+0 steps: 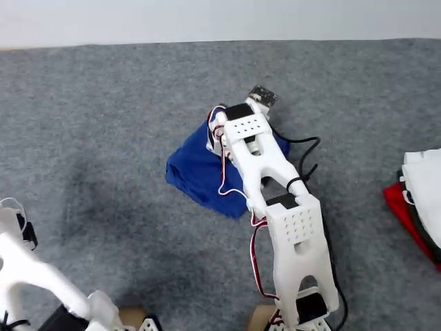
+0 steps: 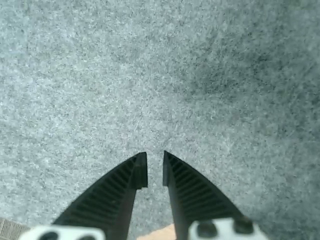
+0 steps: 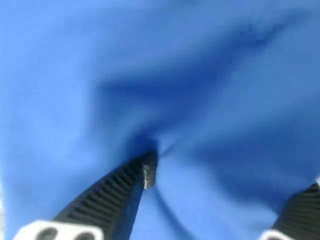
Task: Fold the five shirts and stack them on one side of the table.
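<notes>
**Blue shirt under open fingers at mid-table.** My right arm (image 1: 275,179) stretches from the bottom edge of the high view up to the centre of the frame. There a blue shirt (image 1: 193,172) lies in a rough, crumpled bundle on the grey, felt-like table (image 1: 103,124). My right fingers (image 3: 230,182) are spread wide over it. In the wrist view one ribbed black fingertip (image 3: 148,172) presses into the blue cloth, which dimples and creases around it. The other fingertip (image 3: 307,210) sits well apart at the lower right corner of that frame, with nothing clamped between the two. Red, white and black cables (image 1: 224,172) run along the arm and across the shirt. A small dark circuit board (image 1: 262,95) juts out at the wrist, just past the shirt's upper edge; any print on it is too small to read.

At the right edge of the high view, well apart from the blue shirt, lies a stack (image 1: 417,200) of folded shirts. A white shirt (image 1: 426,176) is on top, a dark layer (image 1: 422,231) is under it, and a red shirt (image 1: 396,201) shows at the pile's lower left.

My left arm (image 1: 31,269) sits in the lower left corner of the high view. My left fingers (image 2: 155,167) are all but closed above the table, with only a narrow slit of grey between the tips, gripping nothing.
</notes>
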Controlling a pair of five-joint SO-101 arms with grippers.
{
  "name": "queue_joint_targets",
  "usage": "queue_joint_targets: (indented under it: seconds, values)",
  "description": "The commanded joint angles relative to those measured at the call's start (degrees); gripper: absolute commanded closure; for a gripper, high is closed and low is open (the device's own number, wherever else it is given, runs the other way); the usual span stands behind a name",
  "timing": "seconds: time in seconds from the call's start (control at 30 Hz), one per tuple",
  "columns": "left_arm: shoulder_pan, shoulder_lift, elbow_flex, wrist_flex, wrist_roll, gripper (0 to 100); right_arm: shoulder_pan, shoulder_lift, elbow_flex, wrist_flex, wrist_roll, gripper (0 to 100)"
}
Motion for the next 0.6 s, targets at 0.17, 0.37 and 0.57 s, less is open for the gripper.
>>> queue_joint_targets:
  seconds: [0.17, 0.37, 0.57]
  values:
    - [0.44, -1.58, -0.22, -0.88, 0.18, 93, 0.92, 3.3, -2.9, -5.67, 2.46, 76.3]
    - [0.44, -1.58, -0.22, -0.97, 0.18, 93, 1.54, 3.3, -2.9, -5.67, 2.73, 99.1]
    - [0.44, -1.58, -0.22, -1.67, 0.18, 93, 3.82, 0.57, -2.9, -5.05, 3.6, 99.1]
